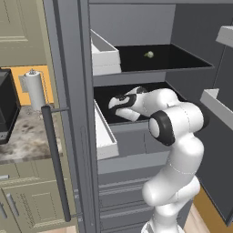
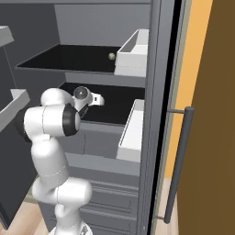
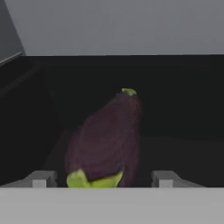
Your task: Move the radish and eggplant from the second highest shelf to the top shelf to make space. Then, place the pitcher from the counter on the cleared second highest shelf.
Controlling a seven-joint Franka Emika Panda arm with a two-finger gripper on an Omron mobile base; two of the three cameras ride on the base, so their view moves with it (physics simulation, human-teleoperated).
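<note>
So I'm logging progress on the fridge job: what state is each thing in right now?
Eggplant: lying on the second highest shelf, between the open fingers, not lifted.
Gripper: open, reaching into that shelf.
Radish: resting on the top shelf.
Fridge door: open.
Paper towel roll: upright on the counter.

Dull, faintly speckled eggplant on the matt black second highest shelf.

Flat, even rendered light, no glare. The black shelves swallow detail; the hand view is dim and soft, the eggplant slightly blurred.
</note>
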